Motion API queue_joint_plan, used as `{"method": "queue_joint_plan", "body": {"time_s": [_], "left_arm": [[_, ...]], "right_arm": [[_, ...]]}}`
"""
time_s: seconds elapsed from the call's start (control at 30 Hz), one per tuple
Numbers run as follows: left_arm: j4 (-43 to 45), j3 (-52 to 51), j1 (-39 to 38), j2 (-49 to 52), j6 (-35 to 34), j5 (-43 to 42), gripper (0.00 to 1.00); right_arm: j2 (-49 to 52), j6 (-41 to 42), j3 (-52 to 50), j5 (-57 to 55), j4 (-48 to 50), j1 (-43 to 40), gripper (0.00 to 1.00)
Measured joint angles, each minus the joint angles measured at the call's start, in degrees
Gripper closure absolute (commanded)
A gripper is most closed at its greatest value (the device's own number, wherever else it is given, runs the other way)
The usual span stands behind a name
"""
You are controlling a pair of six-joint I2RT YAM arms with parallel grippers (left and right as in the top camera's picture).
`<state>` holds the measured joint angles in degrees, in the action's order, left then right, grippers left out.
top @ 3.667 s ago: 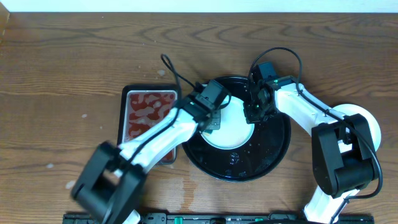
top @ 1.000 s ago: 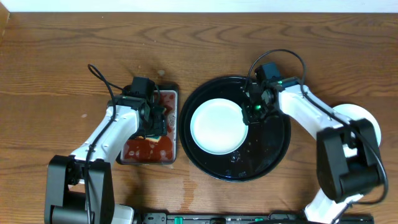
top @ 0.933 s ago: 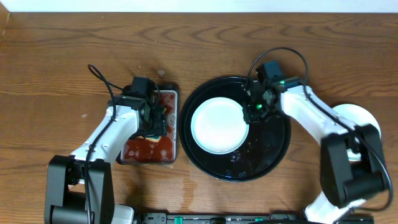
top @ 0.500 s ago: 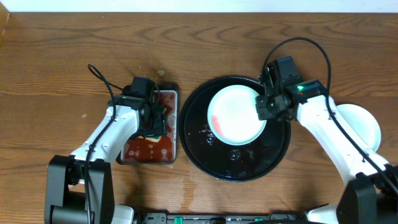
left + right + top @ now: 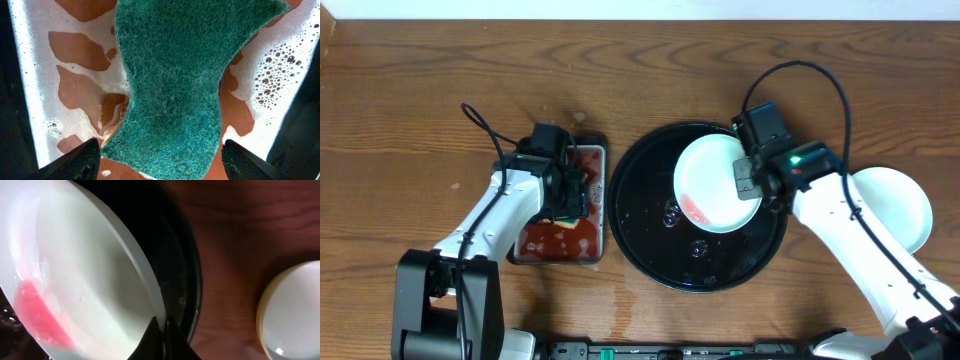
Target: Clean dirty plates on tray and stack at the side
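Observation:
A pale mint plate [image 5: 710,175] hangs tilted over the right half of the black tray [image 5: 645,235], with my right gripper [image 5: 750,182] shut on its right rim. In the right wrist view the fingertips pinch the rim of the plate [image 5: 90,275], and a red smear [image 5: 37,312] lies along its lower edge. Two more plates [image 5: 892,207] are stacked on the wood at the side, right of the tray; a yellowish rim [image 5: 262,311] shows under the top one. My left gripper [image 5: 160,150] stands open over a green sponge [image 5: 180,85].
The sponge lies in a small rectangular metal tray [image 5: 530,240] of red sauce and foam, left of the black tray. Water drops dot the black tray's wet floor [image 5: 700,250]. Both arms' cables loop above the table's middle.
My right gripper has lifted the plate by its rim, tilted it and carried it right across the tray; a red smear now shows. The left arm, earlier over the plate, has moved to the sauce tray.

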<state>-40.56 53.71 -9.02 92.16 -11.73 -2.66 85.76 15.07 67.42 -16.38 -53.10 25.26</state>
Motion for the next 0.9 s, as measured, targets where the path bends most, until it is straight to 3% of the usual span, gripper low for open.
{"method": "queue_joint_plan", "body": {"time_s": [0.5, 0.9], "left_arm": [[0.00, 0.00, 0.00, 0.00, 0.00, 0.00, 0.21], [0.02, 0.00, 0.00, 0.00, 0.00, 0.00, 0.21]], "right_arm": [[0.00, 6.40, 0.00, -22.69, -1.18, 15.21, 0.99], [0.00, 7.08, 0.00, -33.38, -1.16, 24.02, 0.99]]}}
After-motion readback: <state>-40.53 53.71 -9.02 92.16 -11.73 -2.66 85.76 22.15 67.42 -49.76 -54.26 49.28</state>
